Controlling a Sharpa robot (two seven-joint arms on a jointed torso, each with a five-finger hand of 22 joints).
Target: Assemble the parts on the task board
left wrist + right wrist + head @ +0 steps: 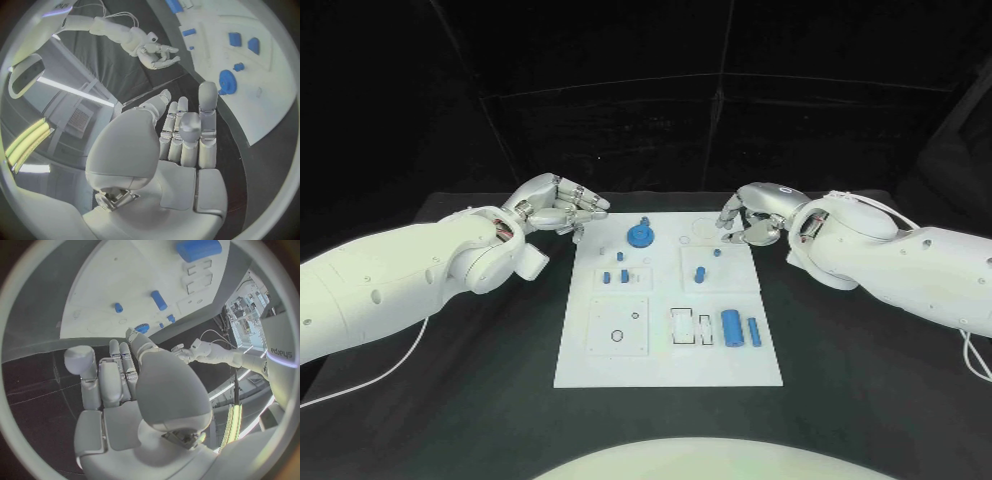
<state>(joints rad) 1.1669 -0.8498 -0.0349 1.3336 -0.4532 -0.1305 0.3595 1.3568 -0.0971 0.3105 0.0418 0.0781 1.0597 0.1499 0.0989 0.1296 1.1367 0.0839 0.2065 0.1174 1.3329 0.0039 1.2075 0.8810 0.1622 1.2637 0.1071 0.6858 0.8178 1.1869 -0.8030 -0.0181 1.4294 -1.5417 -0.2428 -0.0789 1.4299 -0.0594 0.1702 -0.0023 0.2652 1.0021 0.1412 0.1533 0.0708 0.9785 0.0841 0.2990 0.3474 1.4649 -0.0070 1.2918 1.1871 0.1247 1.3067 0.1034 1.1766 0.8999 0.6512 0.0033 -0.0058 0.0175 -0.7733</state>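
parts (740,328) lie loose on the board (668,372), untouched | left hand (557,207) off the board's far-left corner, fingers apart, holding nothing | right hand (751,214) at far-right corner, empty, loosely curled; both look poised to start

Pretty dim setup overall: the task board (668,300) is the one bright spot against the black table (488,350) and dark backdrop, lit evenly from above with barely any shadow around it, and it stays sharp. Both wrist views have heavy fisheye warp, so the board's straight edges bow hard toward the rim. Beyond the board, bright strip lights glare near the circle's edge and smear a bit.
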